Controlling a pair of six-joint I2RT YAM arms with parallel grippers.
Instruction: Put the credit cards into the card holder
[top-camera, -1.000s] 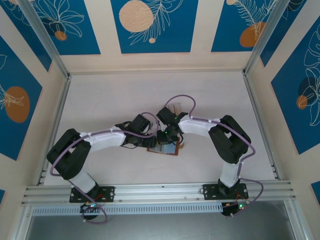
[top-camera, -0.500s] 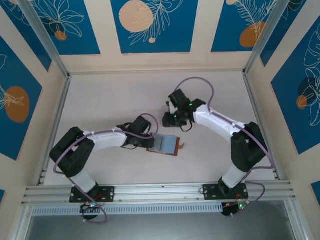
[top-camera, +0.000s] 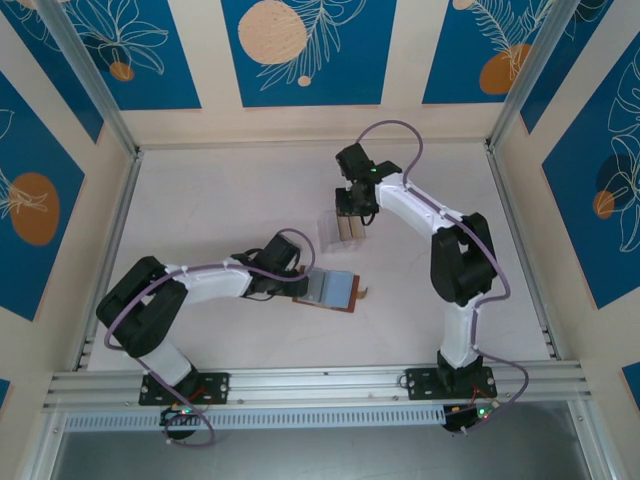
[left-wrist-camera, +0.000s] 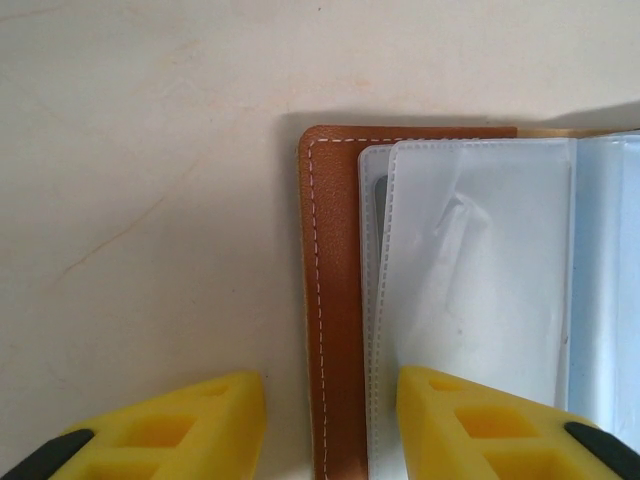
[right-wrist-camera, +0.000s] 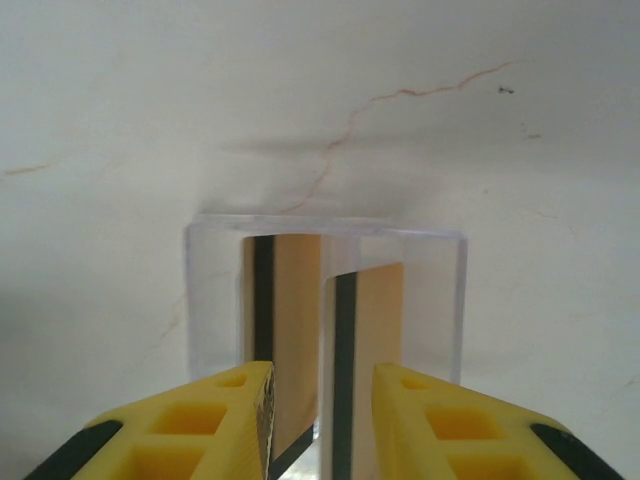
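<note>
Holder (left-wrist-camera: 335, 300): brown leather look, matt, fine grain, neat pale stitching along the edge. Sleeves (left-wrist-camera: 480, 280) inside: frosted soft plastic, slight sheen, one crease. Bench (left-wrist-camera: 150, 150): off-white, matt, smooth, faint hairline veins like stone. Stand (right-wrist-camera: 215, 300): clear hard plastic, glossy edges. Cards (right-wrist-camera: 295, 300) in it: smooth tan plastic, dark stripe down one side. Left claw (left-wrist-camera: 330, 410) and right claw (right-wrist-camera: 320, 390): yellow plastic, matt, bit grainy, black outer back ends. Rail (top-camera: 320, 385) up front: bare brushed metal. Arms (top-camera: 205, 280): white and black shells, semi-gloss.
</note>
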